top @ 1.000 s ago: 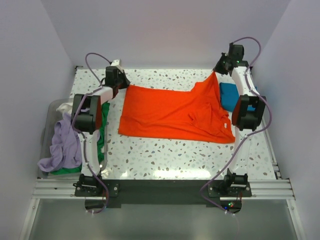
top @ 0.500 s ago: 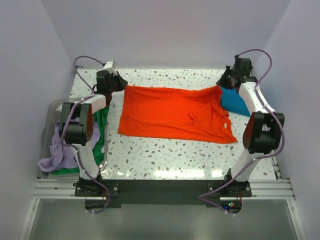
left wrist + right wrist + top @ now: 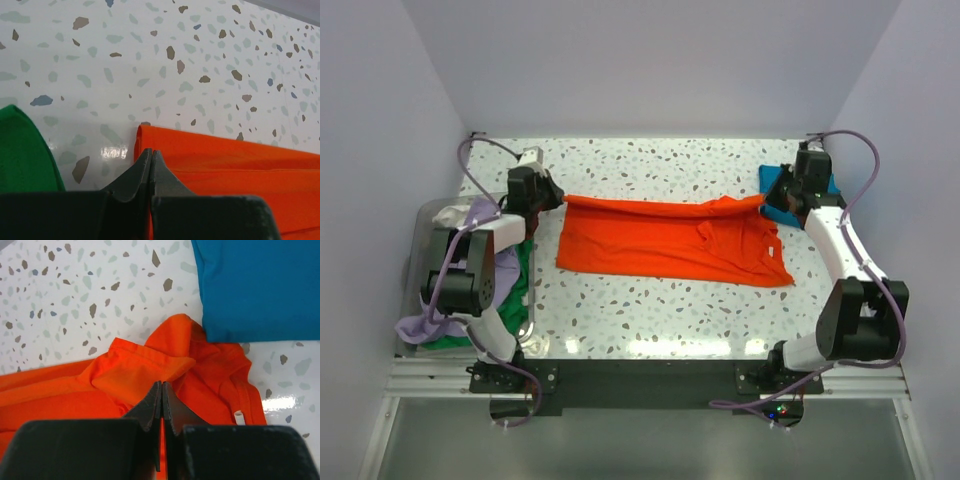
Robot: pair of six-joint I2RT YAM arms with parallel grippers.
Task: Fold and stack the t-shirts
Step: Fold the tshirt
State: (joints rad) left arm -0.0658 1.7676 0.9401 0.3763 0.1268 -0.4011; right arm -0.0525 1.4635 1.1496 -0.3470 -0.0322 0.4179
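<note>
Left end effector (image 3: 151,153) and right end effector (image 3: 161,386) pinch the orange t-shirt (image 3: 660,240) far corners; pull both level and taut toward near hem, clear of teal t-shirt (image 3: 255,285).

Both arms stretch far and low; left gripper (image 3: 558,197) at far left, right gripper (image 3: 768,200) at far right, each with jaws pinched shut on an edge of the bright orange cloth t-shirt (image 3: 650,240)

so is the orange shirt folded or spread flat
Partly folded: the orange shirt lies as a long band, its far edge doubled over in both wrist views.
</note>
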